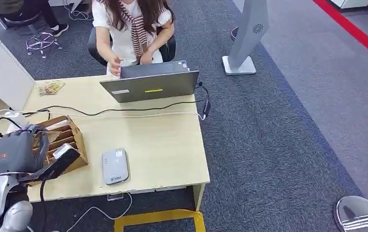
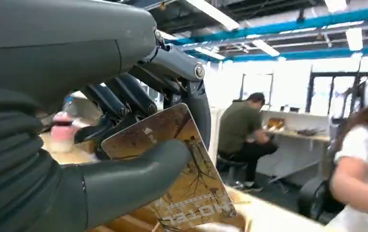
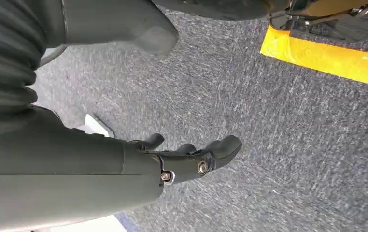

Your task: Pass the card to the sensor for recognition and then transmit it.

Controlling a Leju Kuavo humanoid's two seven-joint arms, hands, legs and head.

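brown printed card (image 2: pixel 172 164) sits pinched between the left hand's (image 1: pixel 20 150) thumb and dark fingers (image 2: pixel 124 104), just above the cardboard holder (image 1: pixel 68 140). grey sensor (image 1: pixel 115 166) lies on the counter (image 1: pixel 162 145) off to that hand's side. a shallow pinch may let the card slip or twist in transit. right hand (image 3: pixel 187 157) hangs loose, holding nothing.

Even bright overhead lighting in the head view, soft faint shadows on the desk (image 1: pixel 162 145), ceiling light strips (image 2: pixel 211 12) and windows blown out in the left wrist view, background people blurred, carpet (image 3: pixel 278 125) sharply rendered.
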